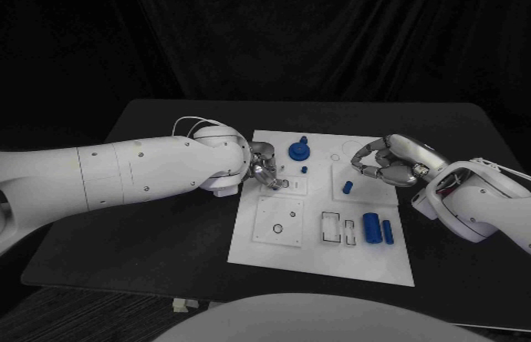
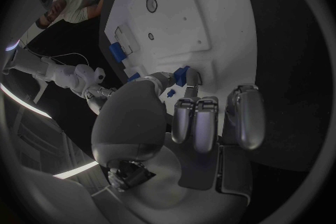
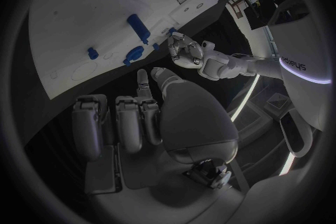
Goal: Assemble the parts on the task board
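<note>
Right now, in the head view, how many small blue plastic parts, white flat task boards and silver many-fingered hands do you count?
Small blue plastic parts: 6
White flat task board: 1
Silver many-fingered hands, left hand and right hand: 2
Total: 9

Dim, high-contrast scene against a black backdrop.
The white task board (image 1: 321, 246) is lit evenly from above and stands out brightly against the dark tabletop (image 1: 144, 242); soft shadows are cast beneath the arms. Both wrist views are strongly bent by fisheye distortion, are ringed by dark vignetting, and are streaked with thin curved glare lines near the rim.
</note>
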Controlling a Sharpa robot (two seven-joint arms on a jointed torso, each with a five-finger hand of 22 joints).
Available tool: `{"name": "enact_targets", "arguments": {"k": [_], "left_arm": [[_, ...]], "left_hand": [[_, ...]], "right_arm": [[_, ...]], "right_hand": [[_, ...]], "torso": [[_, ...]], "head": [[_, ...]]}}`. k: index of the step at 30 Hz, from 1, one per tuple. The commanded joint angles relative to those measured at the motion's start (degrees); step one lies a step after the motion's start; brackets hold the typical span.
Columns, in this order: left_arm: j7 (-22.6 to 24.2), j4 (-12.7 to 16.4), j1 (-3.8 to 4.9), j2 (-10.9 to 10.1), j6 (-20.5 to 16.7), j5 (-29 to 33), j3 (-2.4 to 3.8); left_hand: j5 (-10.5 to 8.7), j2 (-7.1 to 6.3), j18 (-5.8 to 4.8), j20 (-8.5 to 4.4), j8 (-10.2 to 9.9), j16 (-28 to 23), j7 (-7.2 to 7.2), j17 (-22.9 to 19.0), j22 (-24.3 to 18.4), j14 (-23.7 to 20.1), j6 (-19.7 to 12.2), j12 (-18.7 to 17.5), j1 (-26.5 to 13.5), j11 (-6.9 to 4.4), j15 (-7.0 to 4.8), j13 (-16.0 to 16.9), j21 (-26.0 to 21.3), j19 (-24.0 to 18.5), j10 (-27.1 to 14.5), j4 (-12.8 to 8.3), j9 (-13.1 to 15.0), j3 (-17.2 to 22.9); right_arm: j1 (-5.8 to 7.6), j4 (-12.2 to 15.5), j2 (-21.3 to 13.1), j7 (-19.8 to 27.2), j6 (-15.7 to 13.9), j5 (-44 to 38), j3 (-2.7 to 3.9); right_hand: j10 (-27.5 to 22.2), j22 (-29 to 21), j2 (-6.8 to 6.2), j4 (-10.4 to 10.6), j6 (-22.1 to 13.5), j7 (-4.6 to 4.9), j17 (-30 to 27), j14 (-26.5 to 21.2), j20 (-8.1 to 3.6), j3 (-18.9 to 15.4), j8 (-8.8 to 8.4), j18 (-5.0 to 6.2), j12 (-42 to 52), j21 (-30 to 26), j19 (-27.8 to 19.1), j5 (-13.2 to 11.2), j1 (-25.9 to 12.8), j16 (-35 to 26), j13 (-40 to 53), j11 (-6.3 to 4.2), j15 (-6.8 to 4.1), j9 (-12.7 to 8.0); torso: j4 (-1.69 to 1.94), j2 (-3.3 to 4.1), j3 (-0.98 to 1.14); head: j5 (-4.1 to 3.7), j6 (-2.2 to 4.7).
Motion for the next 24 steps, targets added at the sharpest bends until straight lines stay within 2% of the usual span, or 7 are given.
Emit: {"name": "enact_targets", "arguments": {"k": [1,11,24], "left_arm": [[1.14,0.29,-0.18,-0.18,-0.93,0.16,-0.07],[1.75,0.9,0.02,-1.07,-1.26,0.16,-0.06],[1.95,1.46,0.48,-1.26,-2.38,0.16,-0.04]], "left_hand": [[0.34,-0.08,0.32,0.19,0.21,0.15,0.01,15.1,11.22,5.95,0.52,-0.24,-0.53,0.4,0.27,13.66,-0.29,1.6,4.56,-14.25,0.18,14.56],[0.48,-0.14,0.33,0.18,0.24,0.15,0.01,15.1,11.21,5.95,0.57,-0.29,-0.57,0.39,0.26,13.62,-0.3,1.59,4.52,-14.39,0.2,14.81],[0.38,-0.22,0.3,0.17,0.3,0.15,0.0,15.1,11.26,5.95,0.65,-0.25,-0.67,0.39,0.25,13.65,-0.13,1.63,4.56,-14.45,0.22,14.92]], "right_arm": [[-0.17,0.08,-0.09,-0.62,0.01,-0.08,0.02],[-0.23,0.03,-0.1,-0.64,-0.05,-0.08,0.02],[-0.26,-0.09,-0.06,-0.66,-0.11,-0.08,0.02]], "right_hand": [[5.96,15.1,-0.12,-0.4,-0.23,-0.01,15.09,6.1,0.28,0.06,-0.37,-0.9,0.15,0.16,6.07,0.19,0.57,0.15,15.09,0.22,0.29,-0.08],[5.96,15.09,-0.14,-0.46,-0.23,-0.01,15.09,6.1,0.28,0.1,-0.37,-0.9,0.15,0.14,6.05,0.2,0.63,0.15,15.09,0.22,0.29,-0.07],[5.96,15.08,-0.16,-0.53,-0.22,0.0,15.09,6.1,0.28,0.12,-0.37,-0.89,0.15,0.12,6.04,0.19,0.69,0.15,15.09,0.22,0.29,-0.07]], "torso": [[-0.01,0.0,0.01],[-0.02,-0.04,0.01],[-0.03,-0.02,0.03]], "head": [[-0.02,0.0],[-0.13,0.0],[-0.15,0.0]]}}
